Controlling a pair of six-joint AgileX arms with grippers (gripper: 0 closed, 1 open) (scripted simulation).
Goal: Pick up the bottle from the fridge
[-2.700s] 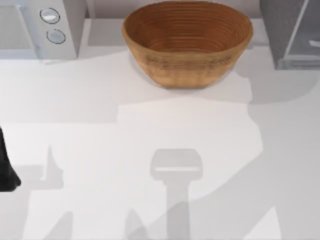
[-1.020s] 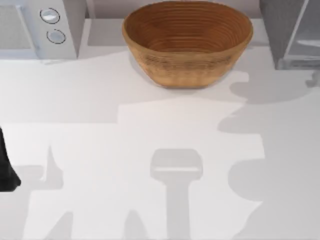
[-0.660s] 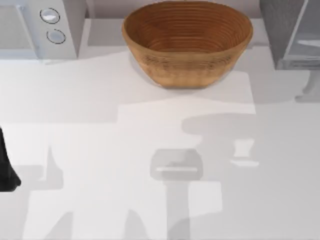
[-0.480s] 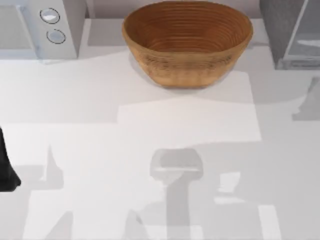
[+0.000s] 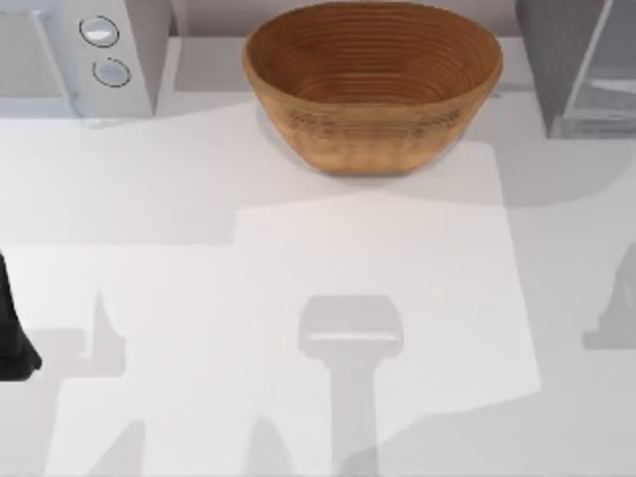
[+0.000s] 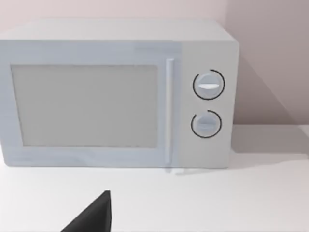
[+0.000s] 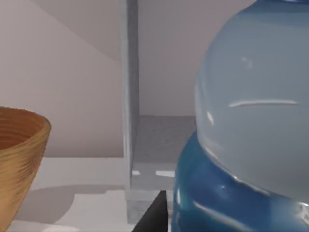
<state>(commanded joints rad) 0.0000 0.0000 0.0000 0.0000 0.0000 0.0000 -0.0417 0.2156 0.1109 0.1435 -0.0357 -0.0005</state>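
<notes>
The bottle (image 7: 251, 125) sits very close in front of my right wrist camera, with its pale body and its bright blue lower part both big in that view. A dark bit of my right claw (image 7: 153, 215) shows just beside the blue lower part, but I cannot tell if the fingers are around the bottle or how wide they stand. Behind the bottle is the fridge (image 7: 145, 145), with its pale door edge standing up and its grey speckled floor inside. In the top view the fridge (image 5: 576, 65) stands at the far right corner of the counter (image 5: 298, 258).

The woven basket (image 5: 373, 84) sits at the far middle of the counter, left of the fridge and apart from it. Its brown rim (image 7: 19, 154) also peeks into my right wrist view.

The white microwave (image 5: 79, 55) with two round knobs is at the far left corner. My left arm (image 5: 12, 328) is parked at the left edge of the counter, and its wrist camera faces the microwave (image 6: 116, 92), with a dark tip of my left claw (image 6: 91, 217) low in that view.
</notes>
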